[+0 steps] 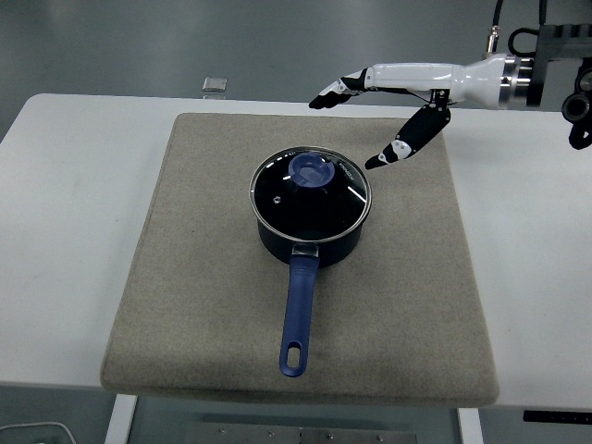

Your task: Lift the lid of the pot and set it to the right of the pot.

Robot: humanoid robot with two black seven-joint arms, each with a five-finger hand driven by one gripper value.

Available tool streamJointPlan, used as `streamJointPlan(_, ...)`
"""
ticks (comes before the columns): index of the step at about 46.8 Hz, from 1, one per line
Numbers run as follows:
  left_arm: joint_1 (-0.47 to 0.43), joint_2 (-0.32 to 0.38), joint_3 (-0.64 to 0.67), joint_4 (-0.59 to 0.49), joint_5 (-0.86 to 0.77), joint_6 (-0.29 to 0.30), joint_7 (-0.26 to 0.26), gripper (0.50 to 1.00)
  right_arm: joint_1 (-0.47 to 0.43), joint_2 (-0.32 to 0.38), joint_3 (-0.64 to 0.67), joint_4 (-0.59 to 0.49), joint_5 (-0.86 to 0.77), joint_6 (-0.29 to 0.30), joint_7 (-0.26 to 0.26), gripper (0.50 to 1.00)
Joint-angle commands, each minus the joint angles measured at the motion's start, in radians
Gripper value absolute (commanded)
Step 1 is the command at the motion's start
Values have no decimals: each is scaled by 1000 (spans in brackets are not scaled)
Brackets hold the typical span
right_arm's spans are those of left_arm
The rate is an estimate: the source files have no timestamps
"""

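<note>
Right hand (393,102): white-shelled, black-jointed, fingers spread wide and holding nothing, poised above the mat's far right part, up and to the right of the pot, thumb angled down toward the lid rim.
Pot lid (311,191): round glass, metal rim, blue knob (313,170) at centre; seated on the pot.
Pot (310,239): dark blue saucepan, long blue handle (299,310) pointing to the near edge.
Mat (185,277): grey felt-like square on white table (55,203).
Step, judged: approach, lid not yet grasped. Next move calls for descent over the knob and a pinch.
</note>
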Motion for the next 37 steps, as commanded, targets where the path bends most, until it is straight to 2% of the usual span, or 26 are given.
streamJointPlan(1, 0, 0, 0, 0, 0, 0, 0, 1000, 2, 2, 0, 0, -27, -13, 0, 909)
streamJointPlan(32, 0, 0, 0, 0, 0, 0, 0, 1000, -12, 70, -14, 29, -225, -185, 0, 909)
streamJointPlan(37, 0, 0, 0, 0, 0, 0, 0, 1000, -12, 74, -15, 31, -232, -198, 0, 909)
